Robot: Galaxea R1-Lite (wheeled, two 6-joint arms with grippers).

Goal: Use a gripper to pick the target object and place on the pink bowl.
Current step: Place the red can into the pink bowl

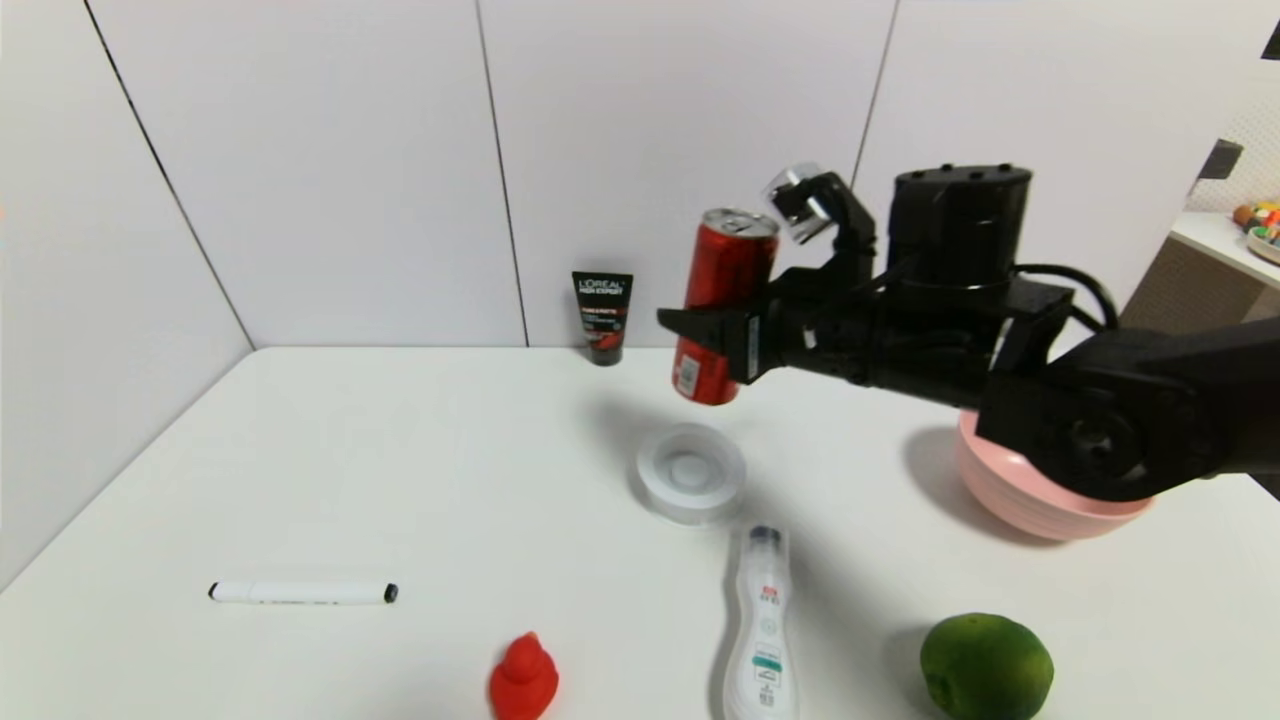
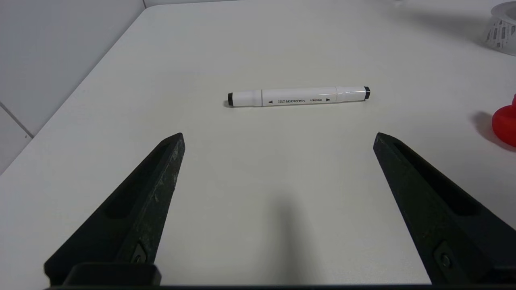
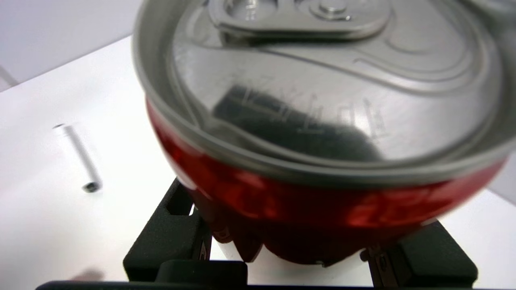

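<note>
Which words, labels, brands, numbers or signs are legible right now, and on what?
"L'OREAL" and "MEN EXPERT": black L'Oreal tube; its smaller lines are too small to read.
"MARKER": white marker pen; its other print is too small.
White bottle: label too small.
Red drink can: white label too small; characters on its lid too faint.
Tape roll: print unreadable.
</note>
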